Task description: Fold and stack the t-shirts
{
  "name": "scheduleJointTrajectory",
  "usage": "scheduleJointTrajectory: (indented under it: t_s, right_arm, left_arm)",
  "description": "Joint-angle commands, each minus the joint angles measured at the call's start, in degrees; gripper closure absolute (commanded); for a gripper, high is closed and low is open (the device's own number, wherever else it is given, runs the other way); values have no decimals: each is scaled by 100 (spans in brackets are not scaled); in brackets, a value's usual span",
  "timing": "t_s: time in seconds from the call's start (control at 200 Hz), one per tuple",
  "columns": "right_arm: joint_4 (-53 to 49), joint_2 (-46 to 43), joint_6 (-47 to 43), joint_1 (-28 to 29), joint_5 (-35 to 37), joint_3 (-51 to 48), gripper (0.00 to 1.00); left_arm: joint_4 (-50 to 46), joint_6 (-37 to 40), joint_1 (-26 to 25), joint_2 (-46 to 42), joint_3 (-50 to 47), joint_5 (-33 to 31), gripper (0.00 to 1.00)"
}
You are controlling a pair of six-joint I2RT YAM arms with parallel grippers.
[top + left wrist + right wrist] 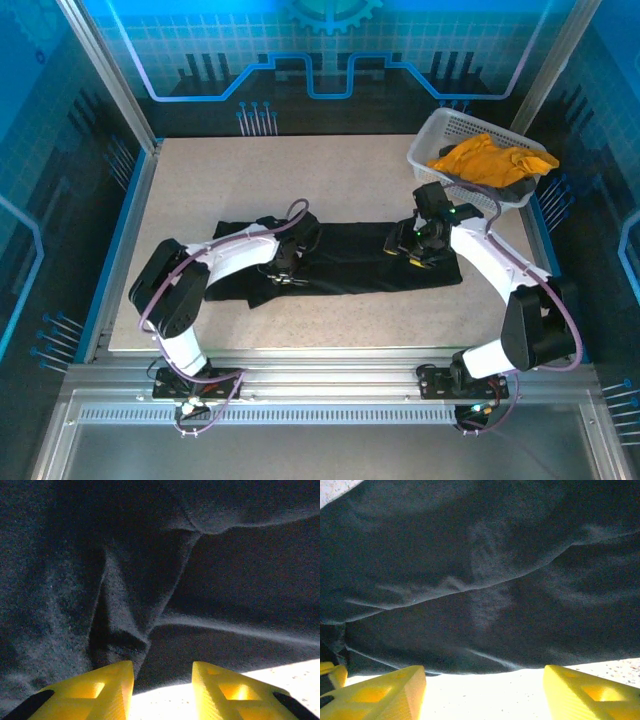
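Note:
A large black t-shirt (350, 260) lies stretched sideways across the middle of the table, wrinkled and partly folded. My left gripper (283, 270) sits low over its left part. In the left wrist view this gripper (162, 667) is open, with bare table between the yellow fingers (112, 685) and a ridge of black cloth (125, 630) just beyond the left one. My right gripper (412, 250) hovers over the shirt's right part. It (485, 672) stands partly open at the black hem (480, 630), holding nothing. A mustard t-shirt (490, 160) lies crumpled in the basket.
The white lattice basket (430, 135) stands at the back right corner, close behind the right arm. Pale tabletop (250, 180) lies bare behind the black shirt and along the front edge. Blue walls and a metal frame enclose the table.

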Motion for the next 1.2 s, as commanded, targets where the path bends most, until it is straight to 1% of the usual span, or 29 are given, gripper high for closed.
scheduleJointTrajectory:
  t_s: [0.0, 0.115, 0.22, 0.315, 0.435, 0.56, 0.69, 0.76, 0.835, 0.965, 1.195]
  right_arm:
    - [74, -126, 82, -4, -194, -130, 36]
    - [92, -126, 100, -30, -209, -150, 35]
    - [93, -114, 97, -43, -216, -158, 36]
    - [114, -100, 109, -46, -229, -161, 35]
    - [135, -78, 134, -41, -242, -144, 35]
    - [108, -78, 131, -45, -216, -124, 36]
    - [92, -78, 134, -45, -190, -132, 36]
    - [91, -80, 138, -42, -175, -149, 36]
    - [96, -78, 150, -57, -163, -149, 36]
    - [99, -45, 143, -64, -157, -142, 36]
    - [98, 1, 128, -78, -181, -131, 36]
  left_arm:
    - [-100, 373, -36, 158, 127, -318, 63]
    - [-130, 432, -36, 257, 58, -465, 65]
    - [-102, 483, -36, 193, -57, -726, 66]
    - [-73, 572, -40, 184, -77, -801, 67]
    - [-34, 650, -53, 279, -126, -876, 76]
    - [46, 644, -61, 201, -198, -698, 82]
    - [-26, 608, -60, 69, -217, -641, 100]
    - [-136, 544, -61, -28, -171, -608, 100]
    - [-298, 402, -62, -129, -53, -436, 100]
    - [-519, -15, -62, -275, 162, 100, 100]
    - [-735, -759, 82, -220, 424, 997, 100]
